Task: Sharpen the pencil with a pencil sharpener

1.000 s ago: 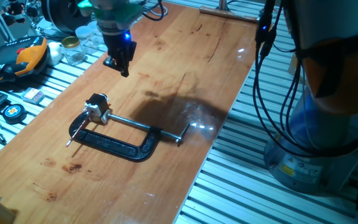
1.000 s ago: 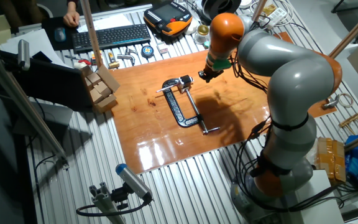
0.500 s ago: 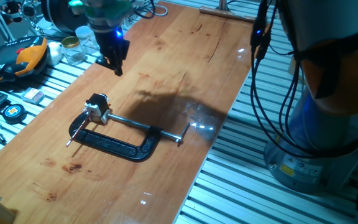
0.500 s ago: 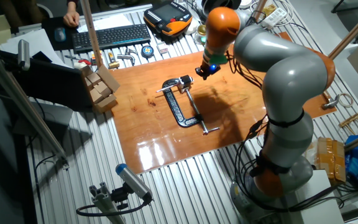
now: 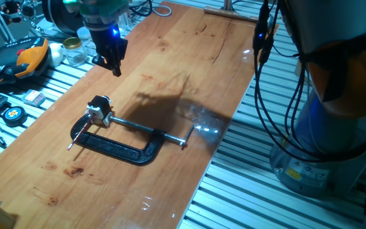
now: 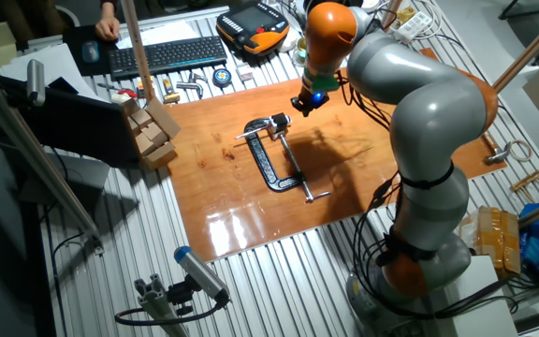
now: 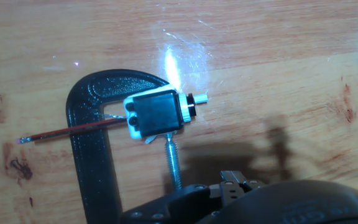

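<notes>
Leftmost in the one fixed view, the pencil (image 5: 77,135) is sticking out above the wooden table (image 5: 189,57), its pale tip pointing toward the near left edge and its long axis running up and right into the pencil sharpener (image 5: 98,109). That small block, black on top and pale metal below, is sitting gripped in the mouth of the black C-clamp (image 5: 122,149), whose silver screw rod (image 5: 146,130) is stretching away to the right, roughly at a right angle to the pencil. Above and slightly right of the sharpener, well apart from it, the gripper (image 5: 111,63) is hanging over bare wood with a blue light glowing on its body; its fingers are looking close together, though I cannot tell whether they are truly pressed shut. In the hand view, the pencil (image 7: 64,131) is lying nearly level, tip to the left, crossing over the clamp's (image 7: 92,155) black arm and entering the sharpener (image 7: 156,114), with the screw rod (image 7: 173,163) running down toward the camera; the fingers are not showing clearly
</notes>
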Tool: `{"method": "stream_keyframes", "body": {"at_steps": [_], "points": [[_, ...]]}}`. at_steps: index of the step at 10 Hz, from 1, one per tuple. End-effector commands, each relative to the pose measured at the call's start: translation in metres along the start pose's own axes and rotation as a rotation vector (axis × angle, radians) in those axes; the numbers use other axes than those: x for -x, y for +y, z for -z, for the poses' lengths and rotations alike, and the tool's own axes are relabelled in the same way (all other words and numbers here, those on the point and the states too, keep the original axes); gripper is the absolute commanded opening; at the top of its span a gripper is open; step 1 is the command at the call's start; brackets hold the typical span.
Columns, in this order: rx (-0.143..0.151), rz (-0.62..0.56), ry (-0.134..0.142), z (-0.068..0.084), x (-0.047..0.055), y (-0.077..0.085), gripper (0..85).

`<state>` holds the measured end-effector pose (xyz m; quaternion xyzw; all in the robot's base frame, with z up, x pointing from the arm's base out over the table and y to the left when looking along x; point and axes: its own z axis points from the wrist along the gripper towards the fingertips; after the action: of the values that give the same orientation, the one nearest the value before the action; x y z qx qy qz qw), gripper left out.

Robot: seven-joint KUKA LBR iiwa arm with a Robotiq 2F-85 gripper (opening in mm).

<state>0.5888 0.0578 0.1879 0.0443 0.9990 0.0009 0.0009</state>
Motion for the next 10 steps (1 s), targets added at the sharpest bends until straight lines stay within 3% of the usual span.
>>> {"method": "stream_keyframes", "body": {"at_steps": [1,7,9,10], "points": [[-0.001,0.005,-0.006,-0.0001,-0.0001,0.0000,0.0],[-0.021,0.034,-0.008,-0.0001,-0.0001,0.0000,0.0],[-0.015,0.052,0.040,-0.0001,-0.0001,0.0000,0.0],[-0.026,0.052,0.044,-0.0001,-0.0001,0.0000,0.0]]}}
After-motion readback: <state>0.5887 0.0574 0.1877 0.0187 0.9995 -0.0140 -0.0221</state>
